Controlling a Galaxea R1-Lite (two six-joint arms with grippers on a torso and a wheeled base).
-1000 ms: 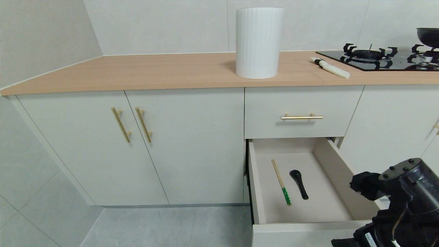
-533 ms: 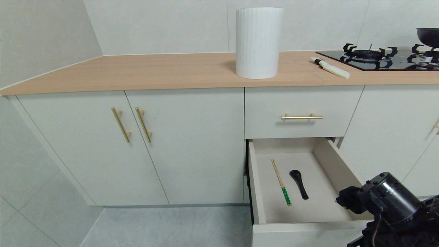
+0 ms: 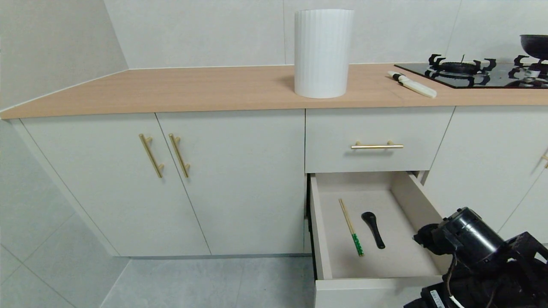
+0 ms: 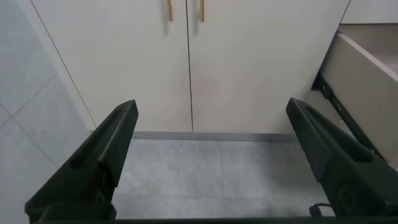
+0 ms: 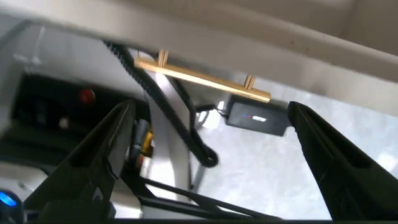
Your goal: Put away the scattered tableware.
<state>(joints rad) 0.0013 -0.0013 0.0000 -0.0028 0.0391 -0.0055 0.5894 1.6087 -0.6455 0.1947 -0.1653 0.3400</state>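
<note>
Right gripper [image 5: 211, 107]: fingers spread wide, nothing held. The gold bar handle [image 5: 202, 74] of the open drawer's front sits just ahead of the gap, no contact with either finger. In the head view the right arm [image 3: 471, 244] is low at the open drawer's [image 3: 321, 231] front right corner, beside its right wall. Left gripper [image 4: 211, 109]: also wide open, empty, hanging over grey floor tile [image 4: 205, 174] in front of the double cabinet doors [image 4: 186, 62], with the open drawer's side off to one edge. Inside the open drawer: chopsticks [image 3: 351, 233] with green tips lie lengthwise left of centre, green end toward the drawer front; a black spoon [image 3: 373, 229] lies just beside them on their right, bowl toward the back, the two apart. The drawer above is closed, gold handle [image 3: 376, 146] horizontal. On the wooden counter [image 3: 192, 87]: a white ribbed cylinder [image 3: 323, 53] standing upright above the closed drawer, a pale knife [image 3: 412, 84] lying flat to its right, near the edge of the black gas hob [image 3: 471, 77].
</note>
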